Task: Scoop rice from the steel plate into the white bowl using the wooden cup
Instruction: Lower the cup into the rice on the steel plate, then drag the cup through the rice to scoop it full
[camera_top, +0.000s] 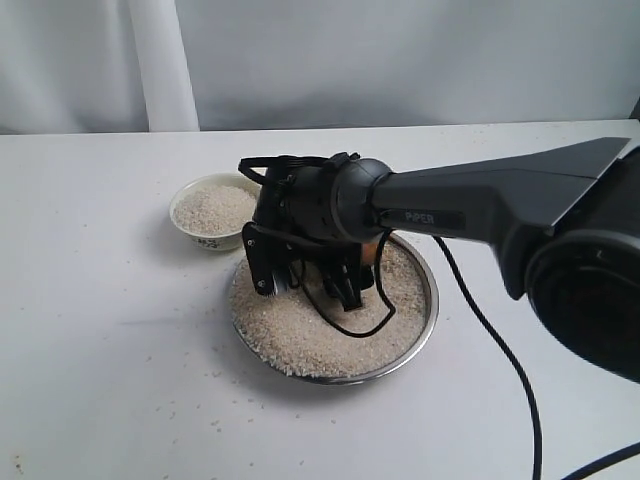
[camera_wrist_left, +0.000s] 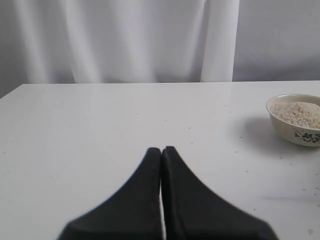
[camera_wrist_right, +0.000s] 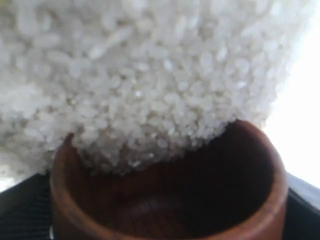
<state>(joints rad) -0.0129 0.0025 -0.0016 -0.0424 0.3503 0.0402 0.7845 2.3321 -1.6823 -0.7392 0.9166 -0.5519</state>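
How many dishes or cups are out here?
3. The plate mid-table; the bowl close beside it; the cup dipped into the plate's rice, clear only in the right wrist view.

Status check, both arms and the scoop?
Left gripper shut, empty. Right gripper shut on wooden cup, mouth against rice in steel plate. White bowl holds rice. Nothing blocking.

One steel plate (camera_top: 431, 300), one white bowl (camera_top: 207, 242), one wooden cup (camera_wrist_right: 240, 172).
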